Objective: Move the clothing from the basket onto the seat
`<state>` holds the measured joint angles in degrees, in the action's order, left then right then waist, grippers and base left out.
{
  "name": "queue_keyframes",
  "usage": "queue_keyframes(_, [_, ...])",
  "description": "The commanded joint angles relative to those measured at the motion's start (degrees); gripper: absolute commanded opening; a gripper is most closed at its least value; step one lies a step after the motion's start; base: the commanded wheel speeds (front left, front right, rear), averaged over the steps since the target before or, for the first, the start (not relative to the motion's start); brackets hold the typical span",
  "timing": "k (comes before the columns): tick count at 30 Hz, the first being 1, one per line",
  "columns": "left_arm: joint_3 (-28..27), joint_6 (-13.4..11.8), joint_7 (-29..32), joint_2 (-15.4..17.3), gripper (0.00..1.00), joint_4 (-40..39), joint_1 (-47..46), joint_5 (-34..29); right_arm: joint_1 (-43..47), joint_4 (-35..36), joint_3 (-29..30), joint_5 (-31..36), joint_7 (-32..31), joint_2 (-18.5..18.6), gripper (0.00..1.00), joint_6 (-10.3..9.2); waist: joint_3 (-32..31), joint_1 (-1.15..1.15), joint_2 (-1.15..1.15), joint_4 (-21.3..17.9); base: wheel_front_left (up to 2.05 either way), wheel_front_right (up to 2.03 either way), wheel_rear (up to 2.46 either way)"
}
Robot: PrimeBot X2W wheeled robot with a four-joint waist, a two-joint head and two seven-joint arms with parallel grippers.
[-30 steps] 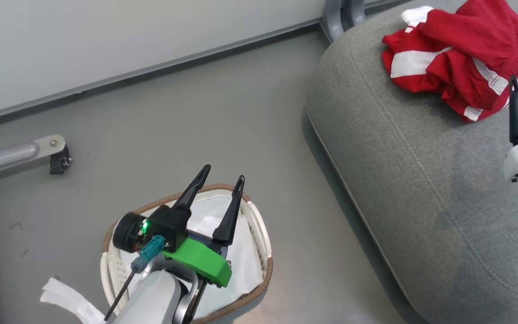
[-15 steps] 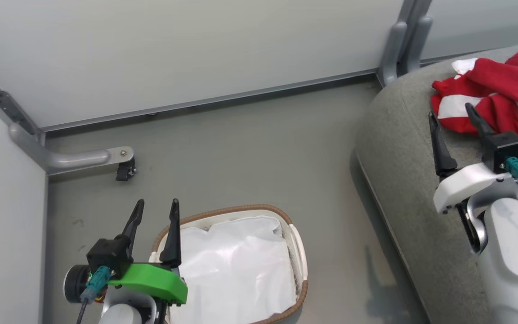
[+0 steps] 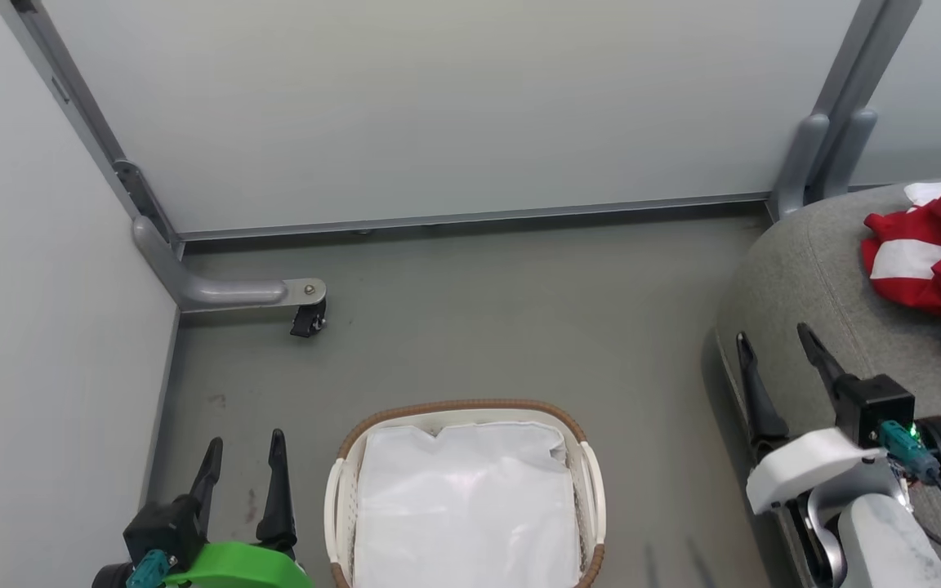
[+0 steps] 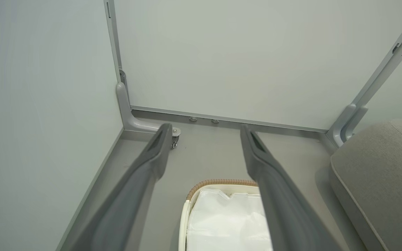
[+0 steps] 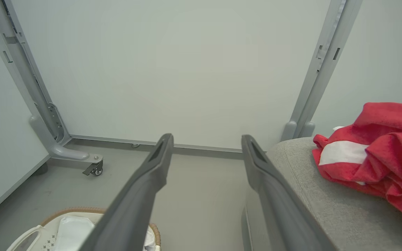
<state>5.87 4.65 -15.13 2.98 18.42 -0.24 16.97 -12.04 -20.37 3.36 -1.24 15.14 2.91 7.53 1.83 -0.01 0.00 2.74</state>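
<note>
The red clothing with white stripes [image 3: 936, 261] lies bunched on the grey seat [image 3: 813, 278] at the right edge of the head view; the right wrist view shows the clothing [image 5: 379, 153] on the seat [image 5: 312, 195] too. The white basket with a brown rim [image 3: 458, 406] stands on the floor at bottom centre, with just its white liner [image 3: 462, 498] inside. My left gripper [image 3: 245, 445] hangs open and empty to the left of the basket. My right gripper [image 3: 773, 336] stands open and empty over the seat's left edge, short of the clothing.
Pale partition walls close the space at the back and left. A grey metal foot with a black caster [image 3: 307, 314] juts onto the floor at the left corner. Another grey post [image 3: 826, 139] stands behind the seat. Bare grey floor lies between basket and seat.
The head camera has tilted up and swung, so the basket now sits at bottom centre. My left gripper has drawn back from over the basket to its left. My right gripper has come away from the clothing.
</note>
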Motion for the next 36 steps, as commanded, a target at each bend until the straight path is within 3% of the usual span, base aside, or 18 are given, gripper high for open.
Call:
queue_keyframes(1, [-0.2, 0.3, 0.0, 0.0, 1.0, -0.1, 0.9, -0.6, 1.5, 0.6, -0.3, -1.8, 0.0, 0.1, 1.0, -0.08, -0.7, 0.01, 0.0, 0.8, 0.0, 0.0, 0.0])
queue_keyframes(12, [1.0, -0.2, 0.0, -0.1, 1.0, 0.6, 1.5, 0.5, 6.7, 3.6, -4.1, -5.8, 0.0, 0.1, 1.0, -0.08, -1.1, 0.01, 0.0, -0.1, 0.0, 0.0, 0.0])
queue_keyframes(34, [1.1, -0.6, 0.0, -0.1, 1.0, 1.1, 1.1, 0.9, 6.9, 3.8, -4.3, -6.9, 0.0, 0.1, 1.0, -0.08, -1.1, 0.01, 0.0, -0.2, 0.0, 0.0, 0.0])
queue_keyframes(35, [1.4, -0.6, 0.0, -0.1, 0.0, 1.4, 0.8, 0.6, 6.5, 3.2, -4.4, -6.7, 0.0, -0.2, 0.0, 0.0, -1.2, 0.01, 0.0, -0.2, 0.0, 0.0, 0.0])
queue_keyframes(36, [1.4, -0.6, 0.1, -0.1, 0.0, 2.0, 0.9, 0.7, 6.7, 2.8, -4.4, -6.8, 0.0, -0.3, 0.0, 0.0, -1.1, 0.01, 0.0, -0.2, 0.0, 0.0, 0.0])
